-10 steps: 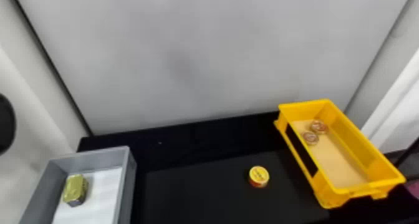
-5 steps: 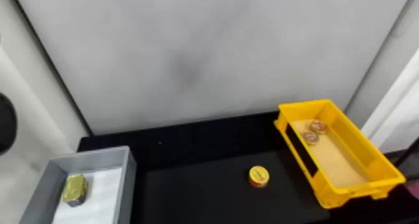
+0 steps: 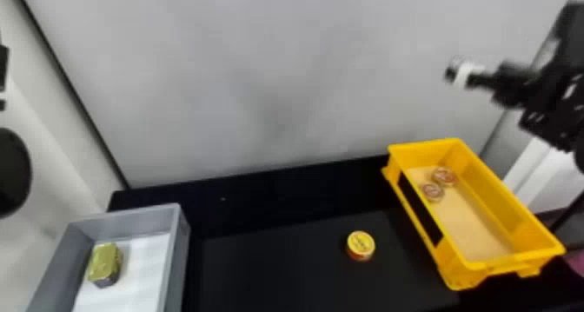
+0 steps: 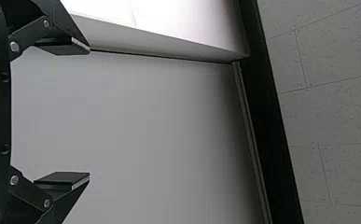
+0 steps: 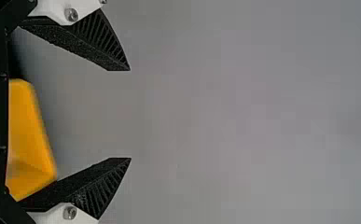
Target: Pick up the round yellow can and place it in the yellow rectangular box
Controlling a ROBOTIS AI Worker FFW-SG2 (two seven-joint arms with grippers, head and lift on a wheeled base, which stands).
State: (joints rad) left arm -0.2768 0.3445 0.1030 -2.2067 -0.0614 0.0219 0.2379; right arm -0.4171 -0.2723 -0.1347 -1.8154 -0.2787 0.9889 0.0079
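1. Right gripper is entering at two o'clock, released; pickup is likely beginning.
2. Round yellow can is sitting at the yellow rectangular box's nine o'clock.
3. Left gripper is hanging released.

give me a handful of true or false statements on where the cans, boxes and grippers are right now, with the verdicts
1. The round yellow can stands on the black table between the two boxes. True.
2. The yellow rectangular box holds three round cans. False: it holds two.
3. The gold rectangular tin lies in the yellow box. False: it is in the gray box.
4. The right gripper is open. True.
5. The left gripper is closed on a can. False: it is open, with nothing between its fingers.
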